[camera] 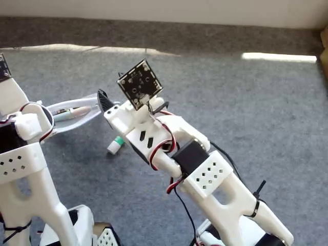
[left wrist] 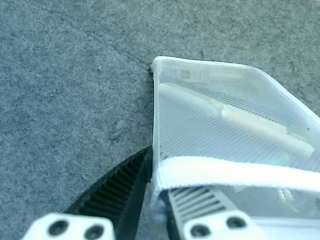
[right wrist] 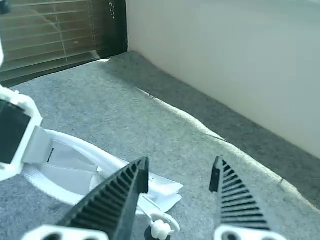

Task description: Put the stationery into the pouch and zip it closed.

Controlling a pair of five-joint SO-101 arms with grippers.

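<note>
Left wrist view: the left gripper (left wrist: 153, 167) is clamping its jaws on the rim of the pouch (left wrist: 220, 130), while in the right wrist view the right gripper (right wrist: 181, 169) is hovering near it, jaws apart

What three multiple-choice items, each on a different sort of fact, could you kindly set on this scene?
1. What colour is the see-through mesh zip pouch?
A) white
B) red
C) black
2. Where does the small white stick with a green end lie?
A) inside the pouch
B) on the grey carpet
C) in a pincer
3. What state is the right pincer in?
A) open
B) shut on the stick
C) shut on the pouch
Answers: 1 A, its mesh shows white; 2 B, it lies bare on the carpet, outside the pouch; 3 A, its jaws stand apart with nothing between them.
</note>
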